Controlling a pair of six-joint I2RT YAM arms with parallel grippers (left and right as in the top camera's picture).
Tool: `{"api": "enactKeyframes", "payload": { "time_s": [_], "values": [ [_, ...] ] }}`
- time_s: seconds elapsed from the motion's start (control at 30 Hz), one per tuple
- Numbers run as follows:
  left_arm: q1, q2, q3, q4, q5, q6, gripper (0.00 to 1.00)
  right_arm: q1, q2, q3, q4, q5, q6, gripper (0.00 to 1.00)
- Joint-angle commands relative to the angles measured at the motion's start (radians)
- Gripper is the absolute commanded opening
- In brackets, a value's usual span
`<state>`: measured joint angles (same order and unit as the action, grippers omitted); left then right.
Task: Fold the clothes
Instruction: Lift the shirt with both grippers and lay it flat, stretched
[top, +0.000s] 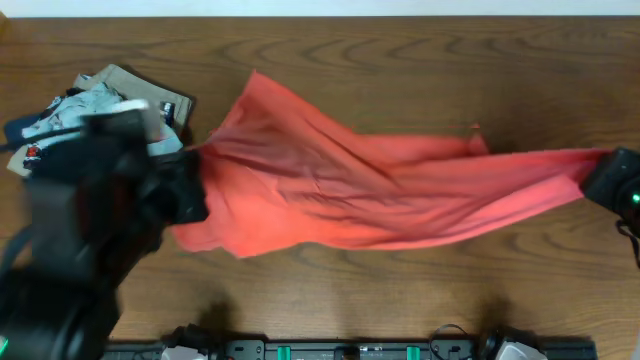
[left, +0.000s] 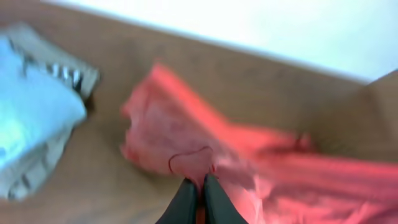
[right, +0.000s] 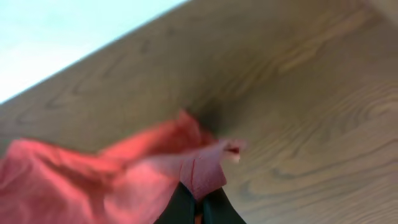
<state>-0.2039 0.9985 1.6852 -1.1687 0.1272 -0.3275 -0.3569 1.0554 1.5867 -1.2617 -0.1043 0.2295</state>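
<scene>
Red shirt (top: 350, 185) stretched between left gripper (left: 199, 188) and right gripper (right: 198, 200), both clamped on it; no fold made; folding wholly outstanding.

Even light, motion-blurred wrist views

Matte black with white sections. Looms as a bulky, blurred mass at the left: the left arm (top: 90, 220), blocky housings on rounded joints. Ends at the right edge in a compact black block, the right gripper (top: 600, 178), with a small green light (top: 634, 199) and a thin dark cable (top: 632, 245) beside it. Shows slim dark fingers (right: 183, 202) tapering to narrow tips, likewise on the left gripper (left: 198, 183). Sits on black bases (top: 240, 350) along the near edge, with green connectors (top: 285, 352) and pale grey fittings (top: 515, 350).
</scene>
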Motion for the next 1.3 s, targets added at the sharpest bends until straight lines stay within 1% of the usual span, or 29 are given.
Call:
{"api": "enactKeyframes", "payload": {
  "time_s": [0.0,0.13,0.23,0.37,0.47,0.6,0.7,0.77,0.83,0.9,1.0,1.07,1.13,1.2,1.27],
  "values": [
    [0.003,-0.028,0.116,0.004,-0.016,0.016,0.06,-0.003,-0.017,0.106,-0.018,0.064,-0.017,0.01],
    [0.003,-0.027,0.192,0.008,-0.021,0.016,0.06,-0.003,-0.02,0.195,-0.022,0.081,-0.016,0.01],
    [0.003,-0.016,0.191,-0.002,-0.034,0.013,0.06,-0.003,-0.019,0.212,-0.021,0.081,-0.006,0.01],
    [0.003,0.037,0.19,-0.058,-0.034,0.013,0.06,-0.003,0.0,0.21,-0.039,0.08,-0.006,0.01],
    [0.003,0.108,0.189,-0.105,-0.034,0.013,0.06,-0.003,0.04,0.21,-0.072,0.066,-0.007,0.01],
    [0.003,0.232,0.189,-0.153,-0.034,0.021,0.06,-0.003,0.128,0.21,-0.12,0.014,-0.053,0.01],
    [0.003,0.34,0.189,-0.148,-0.034,0.063,0.06,-0.002,0.216,0.21,-0.141,0.008,-0.067,0.01],
    [0.003,0.403,0.189,-0.116,-0.034,0.087,0.06,-0.002,0.27,0.21,-0.135,-0.008,-0.067,0.01],
    [0.003,0.47,0.189,-0.054,-0.034,0.089,0.06,-0.001,0.325,0.21,-0.1,-0.048,-0.066,0.01],
    [0.004,0.534,0.189,0.047,-0.039,0.092,0.06,0.002,0.38,0.21,-0.004,-0.109,-0.064,0.01],
    [0.014,0.605,0.189,0.256,-0.1,0.091,0.06,0.003,0.434,0.21,0.207,-0.16,0.004,0.01],
    [0.027,0.636,0.191,0.438,-0.137,0.092,0.06,0.003,0.449,0.211,0.393,-0.164,0.074,0.01],
    [0.049,0.646,0.201,0.623,-0.143,0.09,0.06,0.003,0.449,0.211,0.601,-0.163,0.101,0.01],
    [0.069,0.645,0.221,0.769,-0.143,0.071,0.06,0.002,0.446,0.218,0.768,-0.162,0.119,0.01],
    [0.089,0.643,0.277,0.854,-0.143,0.024,0.06,-0.008,0.444,0.245,0.884,-0.159,0.157,0.01]
  ]
}}
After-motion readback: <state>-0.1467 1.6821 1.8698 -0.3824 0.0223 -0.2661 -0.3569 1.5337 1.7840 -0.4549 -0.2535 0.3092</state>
